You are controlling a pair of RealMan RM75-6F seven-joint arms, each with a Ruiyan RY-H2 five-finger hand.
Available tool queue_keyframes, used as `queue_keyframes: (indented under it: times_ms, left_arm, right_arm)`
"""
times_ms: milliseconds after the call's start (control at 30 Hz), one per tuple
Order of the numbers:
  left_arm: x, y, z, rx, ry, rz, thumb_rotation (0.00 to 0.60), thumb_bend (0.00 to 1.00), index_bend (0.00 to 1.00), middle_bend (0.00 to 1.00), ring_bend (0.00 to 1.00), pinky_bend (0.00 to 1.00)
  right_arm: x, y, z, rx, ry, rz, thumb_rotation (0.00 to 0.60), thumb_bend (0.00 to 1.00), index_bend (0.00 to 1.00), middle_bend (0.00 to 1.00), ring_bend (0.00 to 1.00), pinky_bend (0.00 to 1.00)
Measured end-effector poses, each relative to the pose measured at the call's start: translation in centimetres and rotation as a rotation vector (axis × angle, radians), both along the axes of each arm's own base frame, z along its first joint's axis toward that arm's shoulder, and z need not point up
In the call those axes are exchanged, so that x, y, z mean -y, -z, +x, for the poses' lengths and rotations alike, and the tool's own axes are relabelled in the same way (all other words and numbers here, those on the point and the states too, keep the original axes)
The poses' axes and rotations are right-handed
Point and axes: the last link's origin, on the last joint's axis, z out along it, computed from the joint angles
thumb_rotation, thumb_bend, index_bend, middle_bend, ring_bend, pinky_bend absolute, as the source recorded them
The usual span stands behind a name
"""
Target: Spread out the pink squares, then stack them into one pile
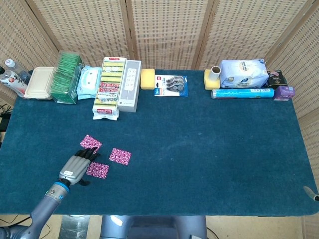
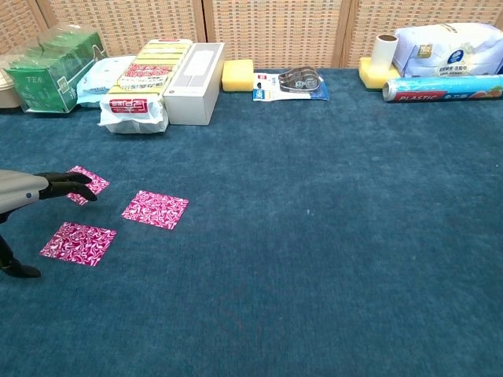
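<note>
Three pink patterned squares lie apart on the blue cloth at the front left: a far one point(image 1: 90, 142) point(image 2: 90, 181), a right one point(image 1: 120, 156) point(image 2: 155, 209) and a near one point(image 1: 98, 170) point(image 2: 78, 242). My left hand point(image 1: 75, 168) point(image 2: 31, 188) is over the cloth just left of the near square, its fingers apart and holding nothing. Its dark fingertips point(image 1: 85, 155) point(image 2: 75, 185) reach over the far square's near edge. In the chest view they overlap the far square's left edge. Only a small grey tip of my right hand point(image 1: 313, 194) shows at the table's front right corner.
Along the back edge stand a green tea box point(image 1: 66, 77), a wipes pack point(image 1: 88, 82), sponge packs point(image 1: 108, 87), a white box point(image 1: 129, 84), a yellow sponge point(image 1: 147, 78), tape point(image 1: 171, 85), a paper roll point(image 1: 215, 74) and wrap packs point(image 1: 242, 93).
</note>
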Motion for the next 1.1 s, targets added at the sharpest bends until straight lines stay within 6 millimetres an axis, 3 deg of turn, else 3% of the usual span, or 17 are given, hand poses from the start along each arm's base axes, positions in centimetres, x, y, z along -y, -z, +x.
queue_keyframes:
  times_ms: [233,700,1100]
  left_arm:
    - [0.4,1.1,0.7,-0.013,-0.008,0.000,0.600,0.11,0.23,0.00,0.00,0.09]
    - [-0.3,1.6,1.1,-0.005,-0.044,0.016,0.600,0.14,0.23,0.00,0.00,0.09]
    - [-0.2,2.1,1.2,-0.004,-0.040,0.029,0.600,0.15,0.33,0.00,0.00,0.09]
  right_arm:
    - [0.0,0.1,0.1,0.002,-0.003,0.003,0.600,0.02,0.21,0.05,0.00,0.00]
    - [-0.1,-0.1,0.0,0.007,-0.002,0.003,0.600,0.02,0.21,0.05,0.00,0.00]
    - [0.0,0.0,0.1,0.007,-0.003,0.002,0.600,0.02,0.21,0.05,0.00,0.00]
